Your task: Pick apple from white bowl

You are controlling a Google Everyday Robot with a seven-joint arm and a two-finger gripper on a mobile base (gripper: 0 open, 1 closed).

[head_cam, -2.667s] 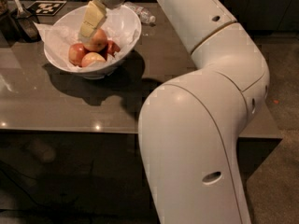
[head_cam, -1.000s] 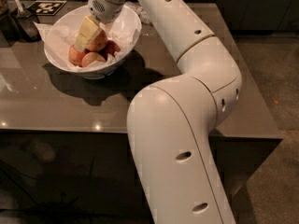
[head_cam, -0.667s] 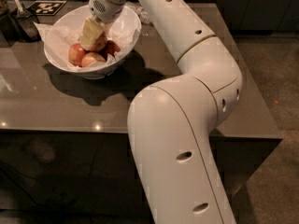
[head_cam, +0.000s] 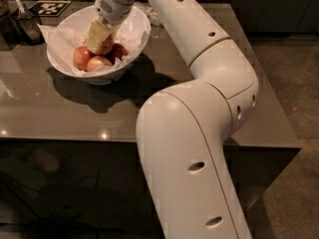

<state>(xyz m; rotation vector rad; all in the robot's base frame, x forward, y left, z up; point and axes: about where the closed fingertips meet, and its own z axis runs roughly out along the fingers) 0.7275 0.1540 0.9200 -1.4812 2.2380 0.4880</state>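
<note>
Apple (head_cam: 106, 47), yellow-orange with a red blush, sits in the white bowl (head_cam: 142, 37) near the table's (head_cam: 60, 114) far left corner, largely covered by the gripper (head_cam: 97, 37) lowered onto it. The claw is closing. Crumpled white paper (head_cam: 54, 37) lines the bowl, which also holds two blushed apples (head_cam: 82, 57) on the left and a darker red apple (head_cam: 119, 50) on the right.

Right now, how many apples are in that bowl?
4: left apple, front apple, dark red apple on the right, and a middle apple beneath the claw, which is down inside the white bowl. More may be hidden.
</note>
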